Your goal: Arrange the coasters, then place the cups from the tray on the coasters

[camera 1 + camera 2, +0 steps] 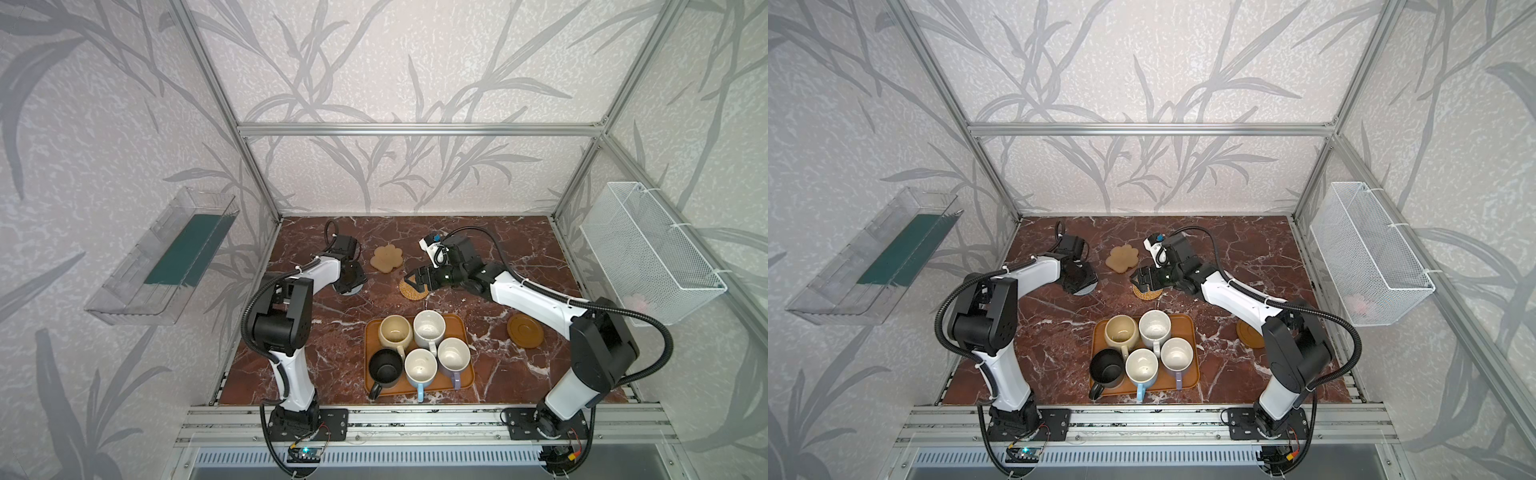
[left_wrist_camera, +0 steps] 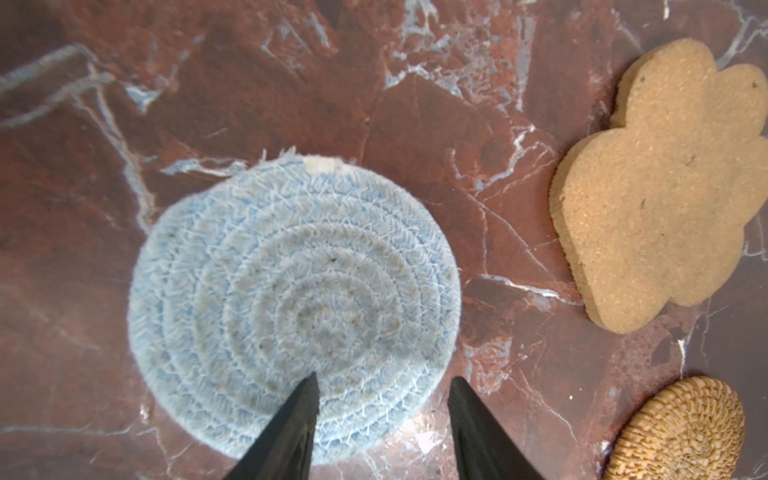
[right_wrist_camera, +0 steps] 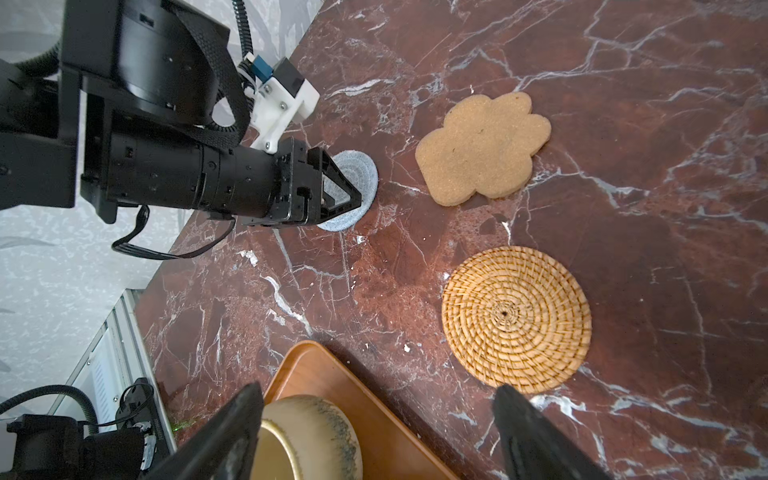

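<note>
My left gripper (image 2: 384, 377) hangs open over a pale blue woven round coaster (image 2: 291, 291) lying flat on the marble; one fingertip is above the mat, the other beside its rim. The tan paw coaster (image 1: 388, 258) and the rattan coaster (image 3: 515, 318) lie to its right. My right gripper (image 3: 378, 387) stands wide open well above the rattan coaster's near edge, holding nothing. A brown wooden disc coaster (image 1: 524, 330) sits by the right arm. On the orange-brown tray (image 1: 397, 392) stand the beige (image 1: 395, 330), speckled white (image 1: 429, 328), black (image 1: 385, 366), light blue (image 1: 420, 368) and lavender (image 1: 453, 357) cups.
A white wire basket (image 1: 648, 253) hangs on the right wall and a clear plastic bin (image 1: 162, 257) on the left wall. An aluminium rail (image 1: 415, 419) carrying both arm bases runs along the table's front edge.
</note>
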{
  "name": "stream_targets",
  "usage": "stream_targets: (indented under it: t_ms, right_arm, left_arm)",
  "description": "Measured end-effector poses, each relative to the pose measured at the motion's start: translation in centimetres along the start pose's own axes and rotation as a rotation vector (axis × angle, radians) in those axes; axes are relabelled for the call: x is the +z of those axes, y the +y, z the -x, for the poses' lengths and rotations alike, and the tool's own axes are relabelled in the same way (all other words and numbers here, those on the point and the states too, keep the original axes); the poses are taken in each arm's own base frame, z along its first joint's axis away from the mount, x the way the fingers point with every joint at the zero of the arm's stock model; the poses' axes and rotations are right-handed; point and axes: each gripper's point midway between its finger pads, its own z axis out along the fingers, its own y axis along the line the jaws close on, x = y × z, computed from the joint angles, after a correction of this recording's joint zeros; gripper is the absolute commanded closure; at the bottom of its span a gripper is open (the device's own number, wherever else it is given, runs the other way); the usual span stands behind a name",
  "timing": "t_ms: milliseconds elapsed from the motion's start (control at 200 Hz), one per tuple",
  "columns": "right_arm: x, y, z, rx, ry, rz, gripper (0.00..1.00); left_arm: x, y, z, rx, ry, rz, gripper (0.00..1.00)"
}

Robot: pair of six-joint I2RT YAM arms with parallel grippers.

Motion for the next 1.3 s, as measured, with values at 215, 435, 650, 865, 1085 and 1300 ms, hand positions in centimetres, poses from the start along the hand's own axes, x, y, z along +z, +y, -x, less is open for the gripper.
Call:
stream_targets:
  t_ms: [215, 435, 650, 865, 1085, 1300]
  right_arm:
    - [0.6, -0.5, -0.5, 0.011, 0.015, -0.009, 0.14]
    - [0.7, -0.6, -0.6, 0.017, 0.018, -0.013, 0.14]
    - [0.7, -0.6, -0.5, 0.021, 0.016, -0.013, 0.14]
    - [0.5, -0.4, -0.3, 0.022, 0.009, -0.013, 0.1]
    - [0.0, -0.2, 0.2, 0.014, -0.009, -0.012, 0.04]
    - [-0.6, -0.6, 0.1, 0.004, -0.026, -0.041, 0.01]
  left_arm:
    - [0.0, 0.1, 0.2, -0.006, -0.005, 0.0, 0.46]
    - [0.0, 0.5, 0.6, -0.016, -0.014, 0.001, 0.44]
    - [-0.1, 0.6, 1.2, -0.019, -0.014, -0.023, 0.37]
    - [-1.1, 0.4, 1.4, -0.005, -0.025, -0.033, 0.26]
    - [-3.3, -0.8, 2.0, 0.023, -0.054, -0.086, 0.23]
    - [-4.2, -4.0, 1.6, 0.185, -0.045, -0.184, 0.14]
